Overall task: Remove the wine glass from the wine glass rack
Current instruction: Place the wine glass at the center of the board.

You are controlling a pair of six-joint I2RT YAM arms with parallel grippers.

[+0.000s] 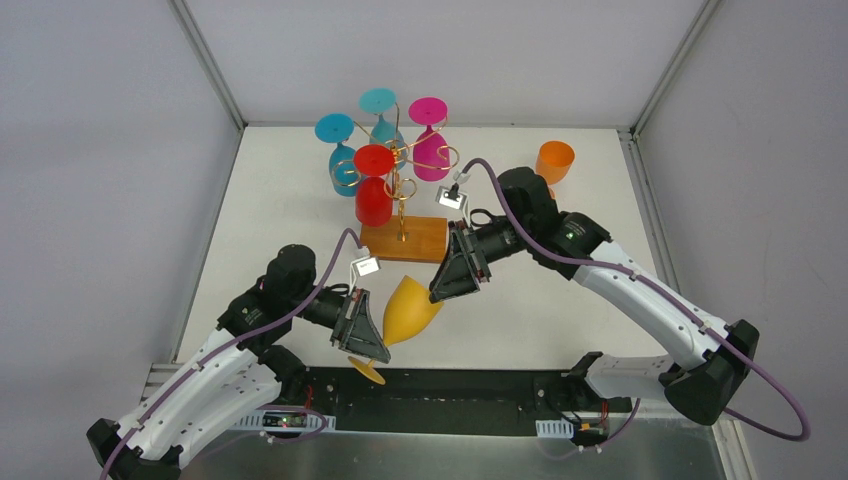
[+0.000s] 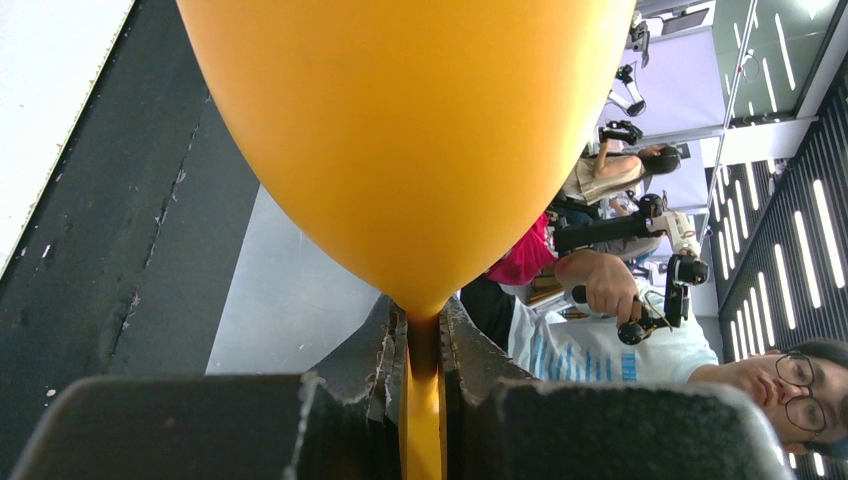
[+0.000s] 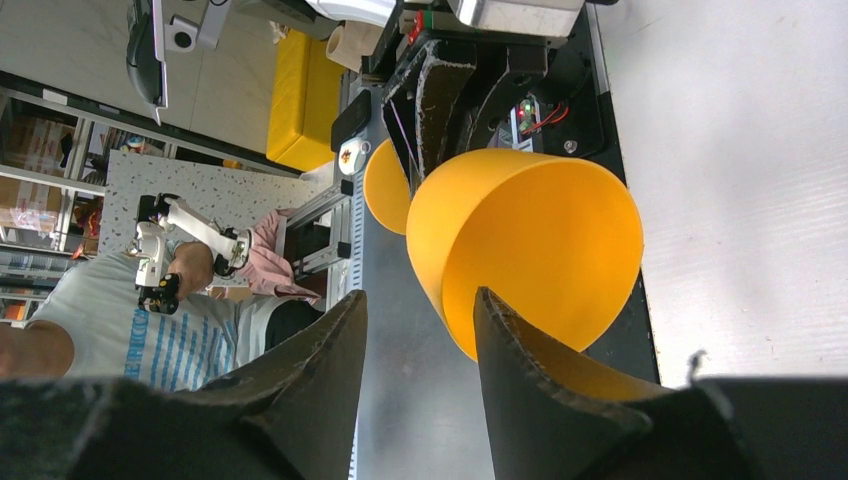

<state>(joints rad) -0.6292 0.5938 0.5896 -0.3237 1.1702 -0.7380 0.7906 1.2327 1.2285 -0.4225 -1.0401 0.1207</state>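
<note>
The left arm (image 1: 215, 375) rose from the table's near-left corner and reached toward the middle of the near edge, its wrist low above that edge. The left gripper (image 2: 422, 325) was clamped tight on the stem of the yellow wine glass (image 1: 408, 308). The right arm (image 1: 640, 295) climbed from the near-right corner, then folded back toward the table's centre. The right gripper (image 3: 418, 300) pointed nearly level, to the left and toward the near edge, its jaws apart, one finger on either side of the glass's rim.

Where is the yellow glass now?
In the top view the yellow glass hangs tilted in front of the rack's wooden base, its stem clamped in the left end effector, the right end effector at its rim.
</note>
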